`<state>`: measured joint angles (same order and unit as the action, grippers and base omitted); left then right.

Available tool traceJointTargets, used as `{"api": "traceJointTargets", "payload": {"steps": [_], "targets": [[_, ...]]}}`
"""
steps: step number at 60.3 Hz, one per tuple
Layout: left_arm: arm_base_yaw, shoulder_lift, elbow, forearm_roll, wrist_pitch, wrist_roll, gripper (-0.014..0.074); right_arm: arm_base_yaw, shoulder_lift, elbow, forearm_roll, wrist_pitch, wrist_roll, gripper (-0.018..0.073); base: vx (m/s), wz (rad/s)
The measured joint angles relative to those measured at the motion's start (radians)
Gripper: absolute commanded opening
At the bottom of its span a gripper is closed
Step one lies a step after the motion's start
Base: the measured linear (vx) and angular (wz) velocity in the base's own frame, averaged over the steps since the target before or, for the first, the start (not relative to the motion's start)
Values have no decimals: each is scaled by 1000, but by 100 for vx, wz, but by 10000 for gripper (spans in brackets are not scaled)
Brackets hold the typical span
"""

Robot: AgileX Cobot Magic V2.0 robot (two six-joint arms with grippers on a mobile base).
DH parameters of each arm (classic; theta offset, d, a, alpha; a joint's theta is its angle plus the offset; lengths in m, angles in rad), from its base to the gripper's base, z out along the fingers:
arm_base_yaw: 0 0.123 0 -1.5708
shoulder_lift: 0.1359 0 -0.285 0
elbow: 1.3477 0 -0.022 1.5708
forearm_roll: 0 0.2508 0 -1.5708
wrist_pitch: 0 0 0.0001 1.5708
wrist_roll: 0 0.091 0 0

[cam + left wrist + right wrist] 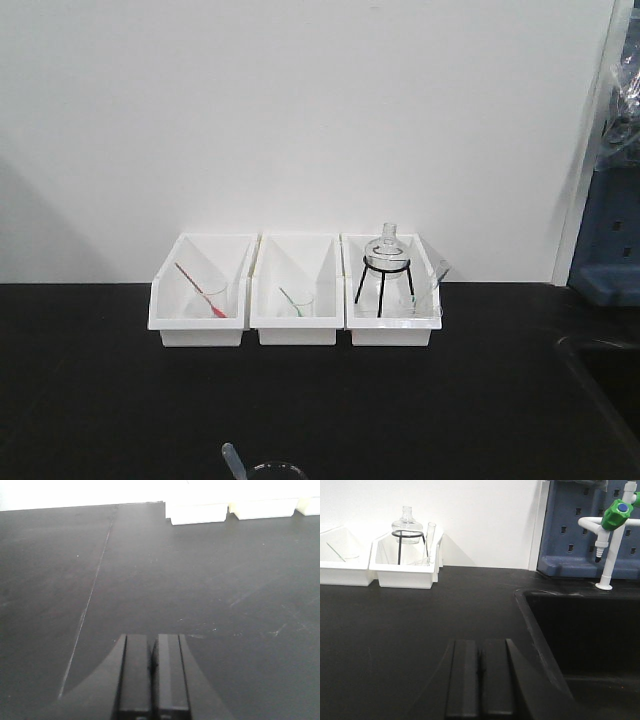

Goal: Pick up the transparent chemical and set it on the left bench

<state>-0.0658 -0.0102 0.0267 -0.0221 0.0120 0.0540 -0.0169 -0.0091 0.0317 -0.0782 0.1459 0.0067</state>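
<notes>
The left bench (100,380) is a long matte black worktop against a white wall, with three white bins (297,292) at the back. At the bottom edge of the front view only the thin round rim of a clear glass vessel (275,468) shows, apparently the transparent chemical beaker, with a pipette tip (232,460) beside it. My left gripper (152,636) is shut and empty, low over bare black worktop (200,580). My right gripper (480,641) is shut and empty over the worktop (395,620), next to a sink. Neither gripper shows in the front view.
The right bin holds a round flask on a black tripod (386,250), also in the right wrist view (407,522). The other bins hold tiny beakers with coloured sticks (200,290). A black sink (590,630), a green-handled tap (615,510) and a blue pegboard (580,530) lie to the right.
</notes>
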Motion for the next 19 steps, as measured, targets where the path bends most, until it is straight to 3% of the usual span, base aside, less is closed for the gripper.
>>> {"api": "traceJointTargets", "payload": {"steps": [19], "targets": [[0,0,0,0,0,0,-3,0,0,0,0,1,0,-3,0,0]]}}
